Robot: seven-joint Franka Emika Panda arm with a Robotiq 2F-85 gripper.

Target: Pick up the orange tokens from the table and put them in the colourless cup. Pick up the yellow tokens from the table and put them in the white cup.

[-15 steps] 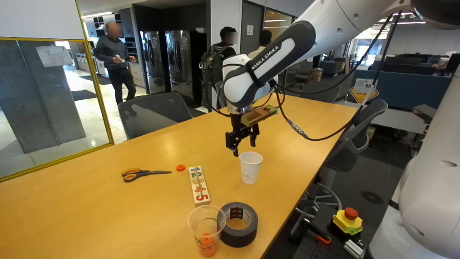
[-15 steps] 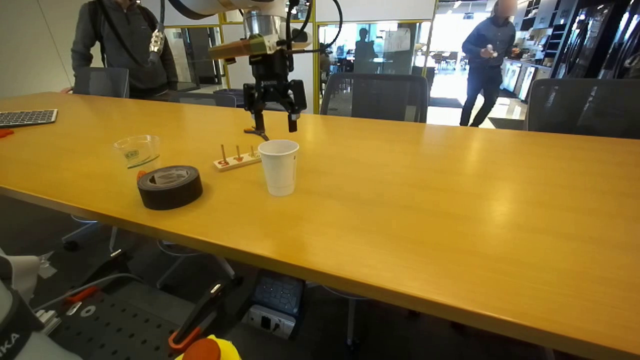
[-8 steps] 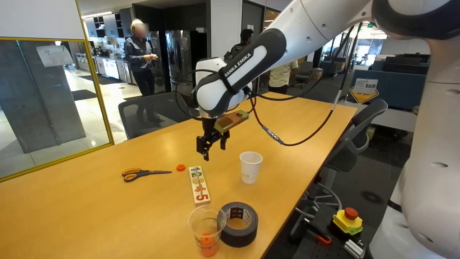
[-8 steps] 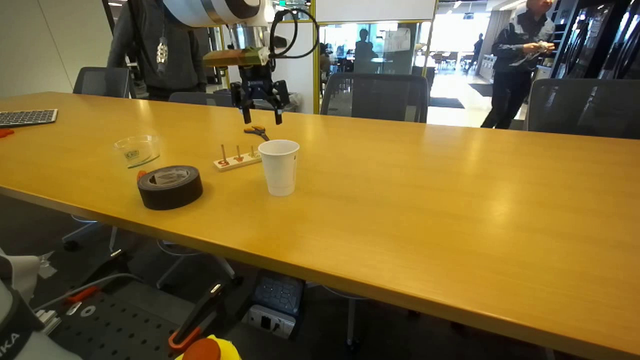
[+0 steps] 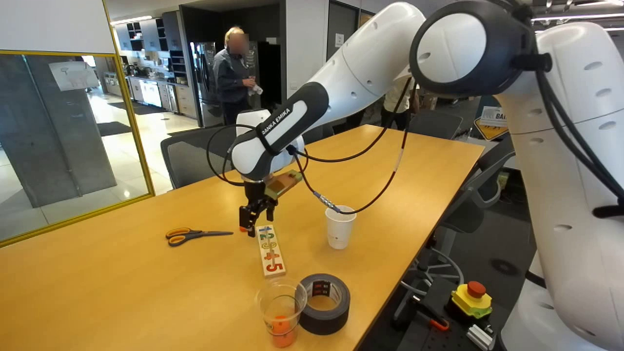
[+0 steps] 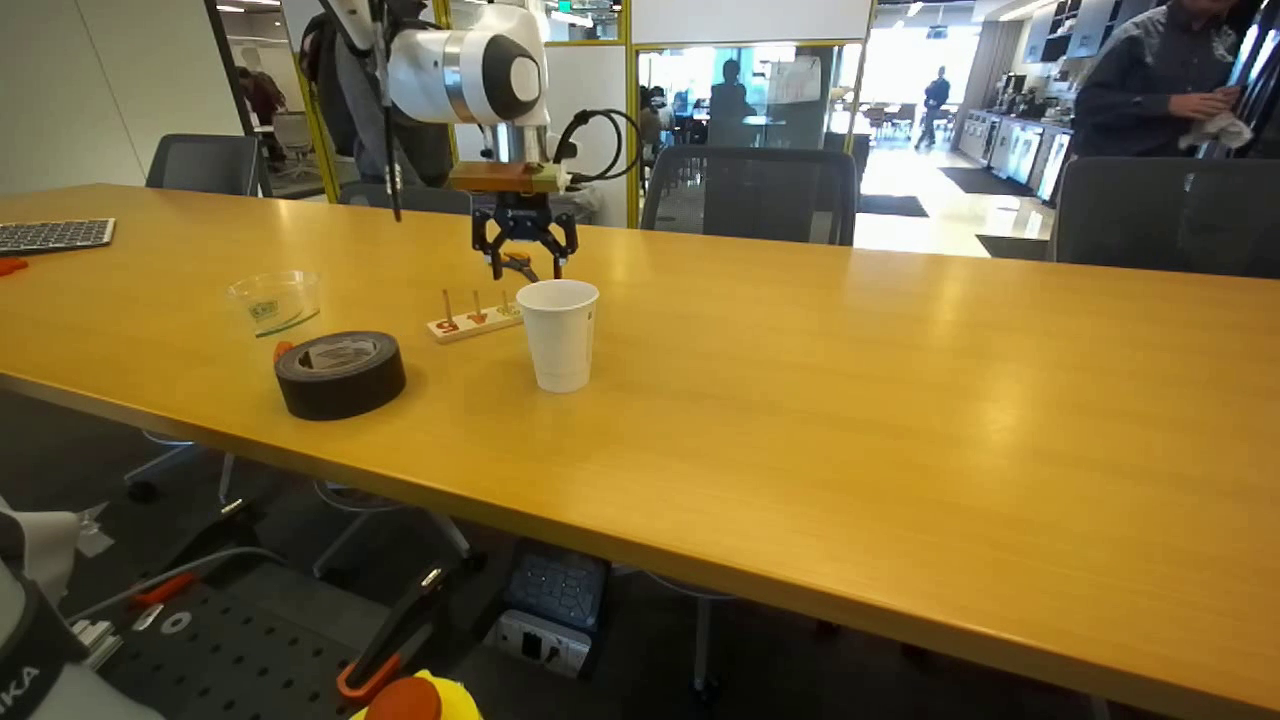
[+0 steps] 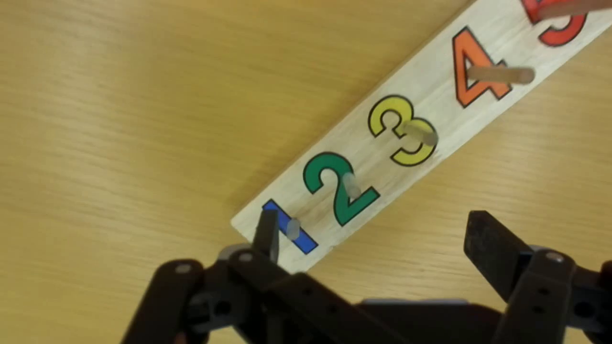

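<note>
In an exterior view my gripper [image 5: 261, 227] hangs low over the numbered board's "1" end, open, with nothing between its fingers. It partly covers an orange token [image 5: 242, 229] lying on the table just behind it. In the wrist view, the left fingertip of the gripper [image 7: 370, 227] overlaps the blue "1"; the token does not show there. The colourless cup [image 5: 268, 308] stands upright with orange tokens [image 5: 281, 326] in its bottom. Upright too is the white cup [image 5: 340, 230], nearer the camera than the gripper [image 6: 527, 271] in an exterior view. The yellow tokens are hidden or out of view.
The numbered board [image 5: 270, 251] carries upright pegs, seen closely in the wrist view. A black tape roll [image 5: 324, 317] sits against the colourless cup. Orange-handled scissors [image 5: 187, 235] lie beyond the board. A keyboard [image 6: 55, 236] rests at the table's far end.
The gripper has travelled from behind the white cup to the "1" end of the board and come down lower. It has stayed open and now partly covers the orange token. The cups have not moved.
</note>
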